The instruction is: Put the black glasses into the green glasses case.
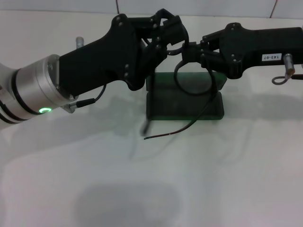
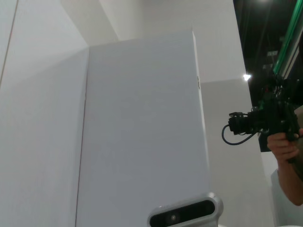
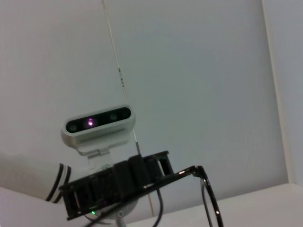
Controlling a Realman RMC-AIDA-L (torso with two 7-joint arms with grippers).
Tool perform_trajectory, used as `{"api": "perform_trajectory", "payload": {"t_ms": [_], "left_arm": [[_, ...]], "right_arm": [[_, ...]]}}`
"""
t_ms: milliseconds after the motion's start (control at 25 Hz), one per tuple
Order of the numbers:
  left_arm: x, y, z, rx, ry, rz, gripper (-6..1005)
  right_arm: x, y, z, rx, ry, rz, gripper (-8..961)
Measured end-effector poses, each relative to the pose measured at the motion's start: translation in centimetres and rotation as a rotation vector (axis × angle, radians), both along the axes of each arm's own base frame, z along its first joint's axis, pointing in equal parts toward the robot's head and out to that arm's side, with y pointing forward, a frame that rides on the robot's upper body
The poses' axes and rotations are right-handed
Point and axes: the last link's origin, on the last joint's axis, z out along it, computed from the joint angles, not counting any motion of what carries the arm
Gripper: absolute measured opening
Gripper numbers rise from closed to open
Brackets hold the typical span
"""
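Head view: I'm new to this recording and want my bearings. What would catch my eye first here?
Two black grippers meet above the middle of the white table: the left gripper and the right gripper are both at the black glasses, whose temple arms dangle down; the right one grips them, but whether the left does too cannot be told. Directly beneath lies the green glasses case, open. The right wrist view shows the glasses frame against the left gripper from below.

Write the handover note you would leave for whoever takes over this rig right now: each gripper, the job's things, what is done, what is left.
Left gripper and right gripper: both raised above the green glasses case, meeting at the black glasses; the right grips them, whether the left does too cannot be told.
Glasses hang over the open case, one temple trailing past its front edge.
Done: case open, glasses lifted.
Left: lower them inside and release.
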Motion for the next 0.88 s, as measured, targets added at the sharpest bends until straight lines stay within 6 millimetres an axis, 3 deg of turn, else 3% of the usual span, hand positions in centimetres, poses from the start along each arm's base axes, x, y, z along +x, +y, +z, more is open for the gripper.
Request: {"api": "perform_trajectory", "payload": {"t_ms": [880], "left_arm": [[0.27, 0.16, -0.58, -0.023, 0.001, 0.009, 37]], "right_arm": [[-0.39, -0.82, -0.26, -0.058, 0.061, 0.037, 49]]}}
